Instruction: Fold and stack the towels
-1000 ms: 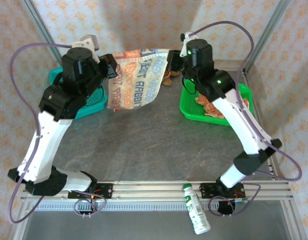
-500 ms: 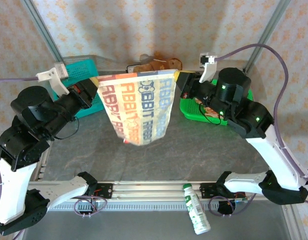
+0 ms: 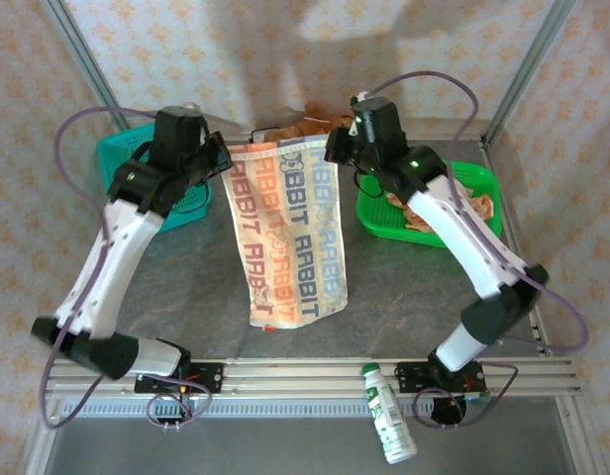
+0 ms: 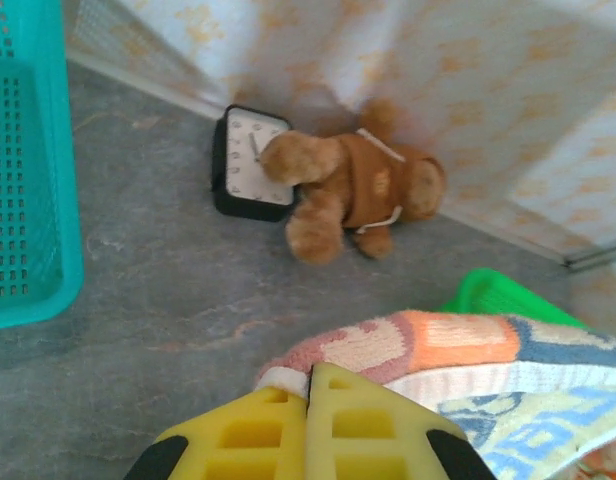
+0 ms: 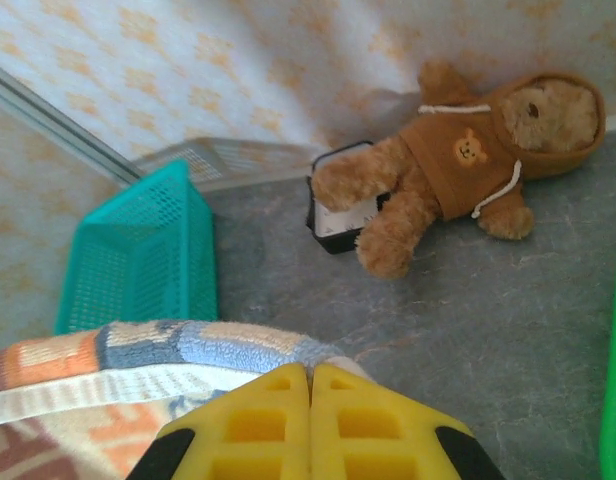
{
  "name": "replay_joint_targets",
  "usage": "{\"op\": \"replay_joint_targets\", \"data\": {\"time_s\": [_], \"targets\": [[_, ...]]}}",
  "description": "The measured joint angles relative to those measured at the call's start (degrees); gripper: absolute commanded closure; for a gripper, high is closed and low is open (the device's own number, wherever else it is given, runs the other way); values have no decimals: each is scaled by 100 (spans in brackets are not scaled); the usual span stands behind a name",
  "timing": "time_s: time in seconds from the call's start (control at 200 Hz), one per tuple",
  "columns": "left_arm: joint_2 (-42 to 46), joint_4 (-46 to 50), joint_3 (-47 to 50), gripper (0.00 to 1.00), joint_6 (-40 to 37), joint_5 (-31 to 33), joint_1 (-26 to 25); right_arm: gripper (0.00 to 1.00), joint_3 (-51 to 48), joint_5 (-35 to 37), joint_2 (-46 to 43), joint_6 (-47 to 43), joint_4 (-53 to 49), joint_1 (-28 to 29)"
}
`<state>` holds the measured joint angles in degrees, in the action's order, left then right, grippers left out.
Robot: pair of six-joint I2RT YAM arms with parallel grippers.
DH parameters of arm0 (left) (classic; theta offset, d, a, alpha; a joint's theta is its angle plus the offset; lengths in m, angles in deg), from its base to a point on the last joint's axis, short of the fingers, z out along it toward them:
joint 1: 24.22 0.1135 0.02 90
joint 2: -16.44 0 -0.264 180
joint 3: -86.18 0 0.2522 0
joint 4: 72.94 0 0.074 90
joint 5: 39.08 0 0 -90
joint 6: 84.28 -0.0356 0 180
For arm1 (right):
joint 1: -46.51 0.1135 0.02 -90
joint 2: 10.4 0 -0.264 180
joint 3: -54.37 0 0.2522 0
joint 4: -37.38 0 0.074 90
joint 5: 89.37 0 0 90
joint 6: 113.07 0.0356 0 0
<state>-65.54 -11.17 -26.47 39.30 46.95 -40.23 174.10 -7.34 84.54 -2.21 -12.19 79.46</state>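
Left pincer (image 4: 310, 372): yellow fingers together, clamped on one top corner of the striped towel (image 3: 290, 237). Right pincer (image 5: 310, 375): fingers together, clamped on the other top corner.

The towel is spread flat between the two pincers over the middle of the tabletop (image 3: 176, 287), its lettering facing the top camera. Its top edge is toward the far side. I cannot tell whether the lower edge touches the surface.

Surface: dark grey, mottled like stone, matt.
- Left far corner: teal basket (image 3: 115, 150) with perforated walls.
- Right: green tray (image 3: 486, 181) holding the other towels (image 3: 424, 211), orange and white, loosely heaped.
- Far edge, behind the towel: brown bear (image 4: 360, 190) in a hooded top, lying with one leg on a small black clock (image 4: 243, 165).
- Near edge: slotted metal rail (image 3: 305, 380) carrying both arm bases. A white-and-green bottle (image 3: 389, 421) lies on the ledge in front of it.

Room: the walls (image 3: 285, 49) are pale with a repeating orange flower print. Grey metal posts (image 3: 528, 64) stand at the far corners.
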Motion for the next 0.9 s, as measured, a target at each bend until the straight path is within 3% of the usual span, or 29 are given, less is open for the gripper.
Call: {"op": "replay_joint_targets", "data": {"time_s": [0.28, 0.55, 0.901], "targets": [[-1561, -461, -151, 100, -442, -387, 520, 100, 861, -437, 1729, 13, 72, -459], [-1989, -686, -24, 100, -490, -697, 540, 100, 1016, -697, 2256, 15, 85, -531], [-1169, -1322, 2240, 100, 55, -1102, 511, 100, -1572, -1023, 1394, 240, 623, -525]]}}
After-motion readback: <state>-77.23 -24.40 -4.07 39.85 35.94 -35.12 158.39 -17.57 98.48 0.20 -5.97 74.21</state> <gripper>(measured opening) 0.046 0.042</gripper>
